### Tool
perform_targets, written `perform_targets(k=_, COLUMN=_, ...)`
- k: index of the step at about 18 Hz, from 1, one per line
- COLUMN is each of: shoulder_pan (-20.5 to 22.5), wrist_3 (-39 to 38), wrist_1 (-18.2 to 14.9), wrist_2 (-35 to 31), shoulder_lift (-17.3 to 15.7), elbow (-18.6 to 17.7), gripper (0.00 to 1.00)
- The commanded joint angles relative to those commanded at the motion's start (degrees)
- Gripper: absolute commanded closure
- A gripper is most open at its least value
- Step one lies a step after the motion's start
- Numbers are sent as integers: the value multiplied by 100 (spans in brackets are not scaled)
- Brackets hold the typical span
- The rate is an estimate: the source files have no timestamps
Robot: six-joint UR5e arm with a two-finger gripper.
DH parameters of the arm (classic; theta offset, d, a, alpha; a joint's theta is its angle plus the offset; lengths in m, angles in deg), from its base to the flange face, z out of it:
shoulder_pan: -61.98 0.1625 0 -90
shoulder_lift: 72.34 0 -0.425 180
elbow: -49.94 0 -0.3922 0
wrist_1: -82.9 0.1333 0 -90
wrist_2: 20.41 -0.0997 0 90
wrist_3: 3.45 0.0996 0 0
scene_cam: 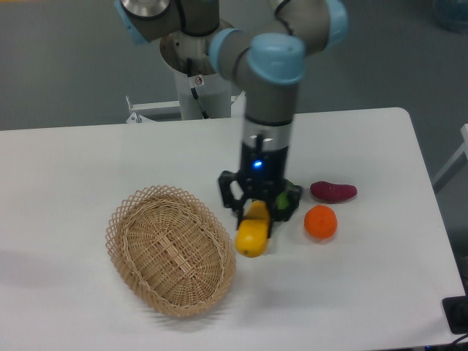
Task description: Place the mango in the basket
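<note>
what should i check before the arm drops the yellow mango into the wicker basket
1. Grip: the two-finger gripper is shut on the smooth oblong yellow mango: ok.
2. Position: the mango hangs just beyond the right rim of the oval tan wicker basket, not over its middle: not ok.
3. Basket free: nothing lies inside it: ok.
4. Clearance above the rim: cannot tell from this single view.
5. Bystanders: the round orange fruit and the dark purple oblong vegetable sit to the right, away from the path: ok.
</note>
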Motion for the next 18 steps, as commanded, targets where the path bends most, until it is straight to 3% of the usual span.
perform_targets(k=2, shoulder_pan=-140, wrist_3=-352, wrist_1=0, wrist_2=0, shoulder_lift=17, elbow=-35, gripper=43)
perform_targets(k=8, shoulder_pan=-958, wrist_3=-1135, wrist_1=35, wrist_2=-685, shoulder_lift=562, elbow=26, gripper=43)
perform_targets(k=18, shoulder_pan=-1231, wrist_3=-1206, wrist_1=35, wrist_2=-835, shoulder_lift=975, elbow=8, gripper=42)
